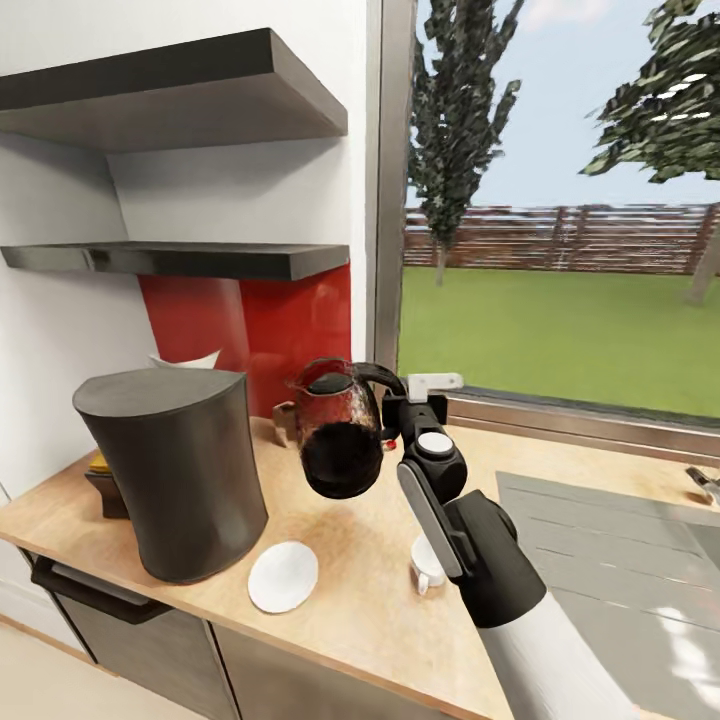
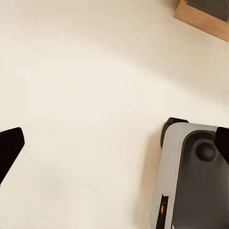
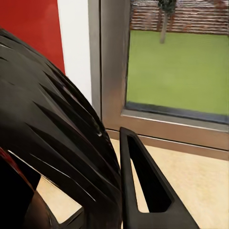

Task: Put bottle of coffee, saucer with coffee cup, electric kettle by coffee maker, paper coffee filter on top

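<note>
The tall dark-grey coffee maker stands at the left end of the wood-grain countertop. Right of it the glass electric kettle hangs a little above the counter, my right gripper shut on its black loop handle. The right wrist view shows the kettle's black handle against one finger. A white saucer lies in front. The coffee cup peeks out behind my forearm. A white paper coffee filter shows behind the maker's top. The bottle of coffee is half hidden behind the maker. My left gripper hangs open over the floor.
Two dark shelves hang above in the niche with the red back panel. A steel sink lies inset to the right, with a tap at the edge. A large window runs behind. The robot's base shows below the left gripper.
</note>
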